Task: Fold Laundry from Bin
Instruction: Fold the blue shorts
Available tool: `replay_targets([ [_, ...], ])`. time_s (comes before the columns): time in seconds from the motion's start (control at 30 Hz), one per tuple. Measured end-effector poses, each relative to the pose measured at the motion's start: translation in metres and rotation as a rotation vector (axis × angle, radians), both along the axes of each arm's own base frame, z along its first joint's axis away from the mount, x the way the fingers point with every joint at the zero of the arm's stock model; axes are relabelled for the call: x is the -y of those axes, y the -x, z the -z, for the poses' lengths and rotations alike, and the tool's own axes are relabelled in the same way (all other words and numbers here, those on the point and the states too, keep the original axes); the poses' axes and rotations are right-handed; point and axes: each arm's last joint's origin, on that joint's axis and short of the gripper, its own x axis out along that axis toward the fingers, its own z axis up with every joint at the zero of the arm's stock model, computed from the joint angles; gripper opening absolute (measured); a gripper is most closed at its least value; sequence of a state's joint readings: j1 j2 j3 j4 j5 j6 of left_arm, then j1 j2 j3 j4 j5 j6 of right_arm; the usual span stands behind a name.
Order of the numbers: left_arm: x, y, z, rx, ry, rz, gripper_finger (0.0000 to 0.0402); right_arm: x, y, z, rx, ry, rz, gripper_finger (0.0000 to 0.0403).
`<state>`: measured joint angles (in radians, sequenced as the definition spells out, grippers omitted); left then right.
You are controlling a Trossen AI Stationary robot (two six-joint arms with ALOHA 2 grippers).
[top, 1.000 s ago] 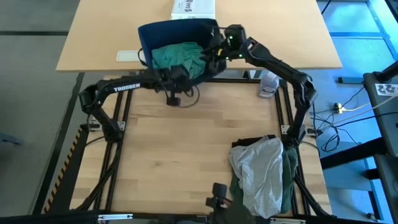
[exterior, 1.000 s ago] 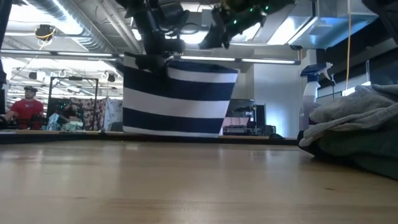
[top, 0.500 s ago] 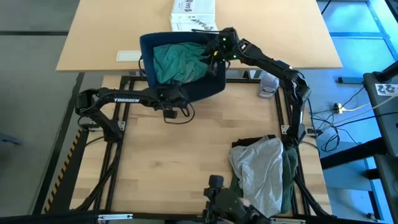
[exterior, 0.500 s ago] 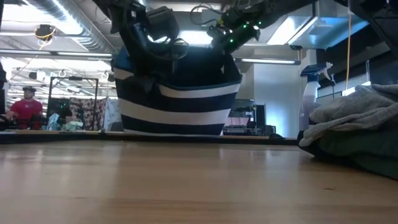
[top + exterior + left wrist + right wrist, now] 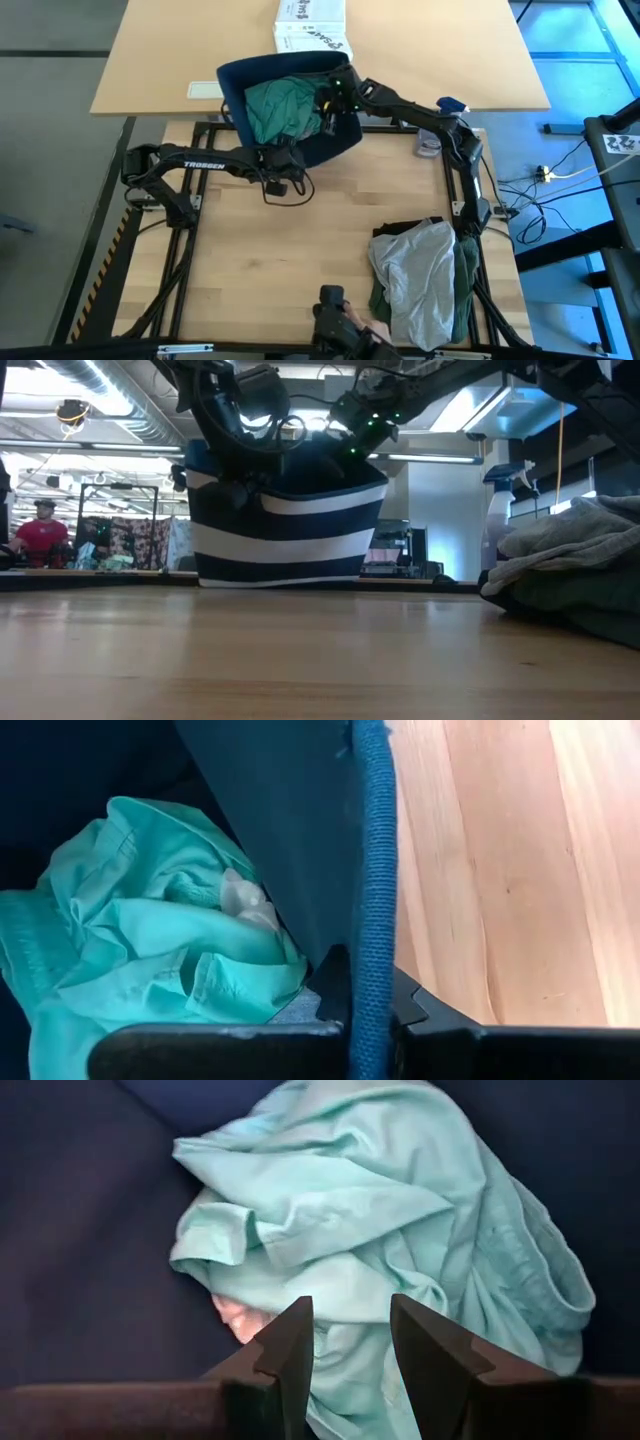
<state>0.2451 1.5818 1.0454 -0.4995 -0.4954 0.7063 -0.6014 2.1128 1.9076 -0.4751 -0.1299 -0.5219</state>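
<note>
Reaching for the teal-green garment (image 5: 285, 108) bunched inside the bin (image 5: 340, 148), upper centre of the high view, I have the right gripper (image 5: 347, 1342) poised above it, fingers parted, nothing held. My left gripper (image 5: 283, 160) is clamped on the bin's near rim to steady it. Finished laundry (image 5: 425, 275) sits lower right on the tabletop (image 5: 280, 270).
</note>
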Motion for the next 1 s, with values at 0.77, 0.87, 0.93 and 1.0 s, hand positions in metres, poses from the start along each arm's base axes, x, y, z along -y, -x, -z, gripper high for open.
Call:
replay_targets([
  [0.77, 0.007, 0.010, 0.024, -0.050, 0.026, 0.042, 0.0002, -0.068, -0.039, -0.046, -0.052, 0.253, -0.044, 0.0248],
  [0.87, 0.008, 0.009, 0.024, -0.055, 0.024, 0.055, 0.0002, -0.065, -0.038, -0.047, -0.065, 0.277, -0.034, 0.0240],
  [0.93, 0.010, 0.009, 0.024, -0.059, 0.015, 0.062, 0.0002, -0.059, -0.038, -0.041, -0.090, 0.281, -0.009, 0.0236],
  [1.0, 0.010, 0.008, 0.024, -0.055, 0.011, 0.064, 0.0002, -0.050, -0.037, -0.027, -0.144, 0.255, -0.002, 0.0234],
])
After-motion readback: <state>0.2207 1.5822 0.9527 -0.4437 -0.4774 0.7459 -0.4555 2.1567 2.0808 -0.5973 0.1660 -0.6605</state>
